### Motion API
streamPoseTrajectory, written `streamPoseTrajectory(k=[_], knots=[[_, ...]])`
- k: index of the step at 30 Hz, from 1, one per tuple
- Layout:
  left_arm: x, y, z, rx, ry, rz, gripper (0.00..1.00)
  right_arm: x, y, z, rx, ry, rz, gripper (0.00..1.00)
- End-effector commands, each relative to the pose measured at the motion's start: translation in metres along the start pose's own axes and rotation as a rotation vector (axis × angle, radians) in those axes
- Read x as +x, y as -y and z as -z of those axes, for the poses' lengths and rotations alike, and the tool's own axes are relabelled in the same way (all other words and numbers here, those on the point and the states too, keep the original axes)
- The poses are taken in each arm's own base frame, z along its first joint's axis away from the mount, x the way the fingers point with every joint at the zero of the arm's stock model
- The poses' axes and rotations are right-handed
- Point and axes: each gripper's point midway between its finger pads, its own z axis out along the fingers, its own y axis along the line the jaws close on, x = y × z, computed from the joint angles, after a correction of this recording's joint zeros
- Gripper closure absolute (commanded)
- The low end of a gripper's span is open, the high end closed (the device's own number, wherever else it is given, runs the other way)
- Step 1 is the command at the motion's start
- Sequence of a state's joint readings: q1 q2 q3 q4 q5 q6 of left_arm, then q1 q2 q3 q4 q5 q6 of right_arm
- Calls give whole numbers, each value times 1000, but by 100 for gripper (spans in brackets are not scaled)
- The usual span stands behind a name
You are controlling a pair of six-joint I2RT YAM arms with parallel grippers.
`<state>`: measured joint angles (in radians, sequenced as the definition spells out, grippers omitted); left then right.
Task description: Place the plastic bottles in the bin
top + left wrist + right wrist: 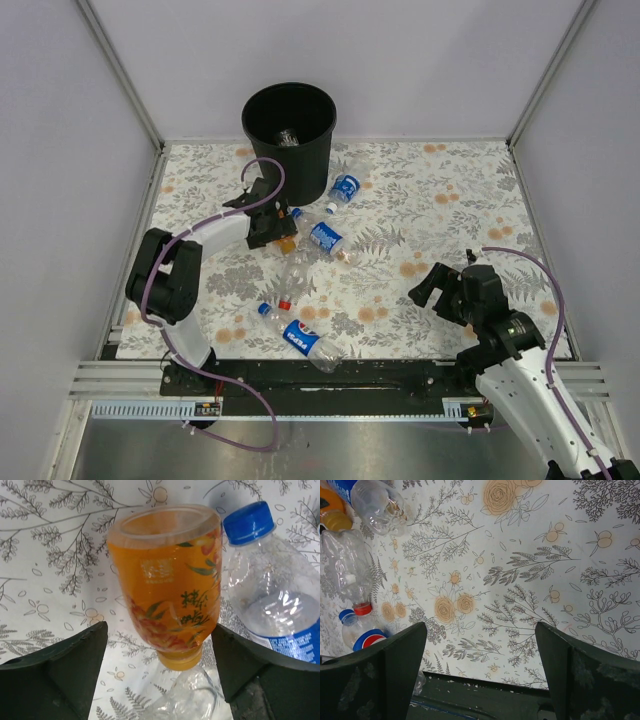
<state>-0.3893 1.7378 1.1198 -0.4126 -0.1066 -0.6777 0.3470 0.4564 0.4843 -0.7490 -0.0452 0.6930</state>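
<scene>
Left gripper (160,635) around one orange bottle (165,580); four other bottles (300,338), one bin (305,170).

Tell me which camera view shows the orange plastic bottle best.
Left wrist view: the orange plastic bottle fills the frame, label clear. Top view shows a small orange patch; right wrist view, only its end at the edge.

Table (450,260) under a grey-and-orange floral cloth. A black bin (300,165) stands at its far edge. Five bottles lie on the cloth: a blue-labelled bottle (345,188) just beside the bin, an orange bottle (170,590) and a second blue-labelled bottle (325,238) side by side mid-table, a clear red-capped bottle (293,275) nearer, and a Pepsi bottle (300,338) by the near edge.
</scene>
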Motion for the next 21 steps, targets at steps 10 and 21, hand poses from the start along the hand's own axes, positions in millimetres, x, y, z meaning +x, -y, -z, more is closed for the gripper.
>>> streamPoseTrajectory(k=[10, 21], knots=[[-48, 6, -2, 7, 241, 36, 49, -1, -2, -6, 12, -23, 22, 1], [-81, -4, 101, 26, 411, 29, 54, -1, -5, -9, 1, -31, 25, 1]])
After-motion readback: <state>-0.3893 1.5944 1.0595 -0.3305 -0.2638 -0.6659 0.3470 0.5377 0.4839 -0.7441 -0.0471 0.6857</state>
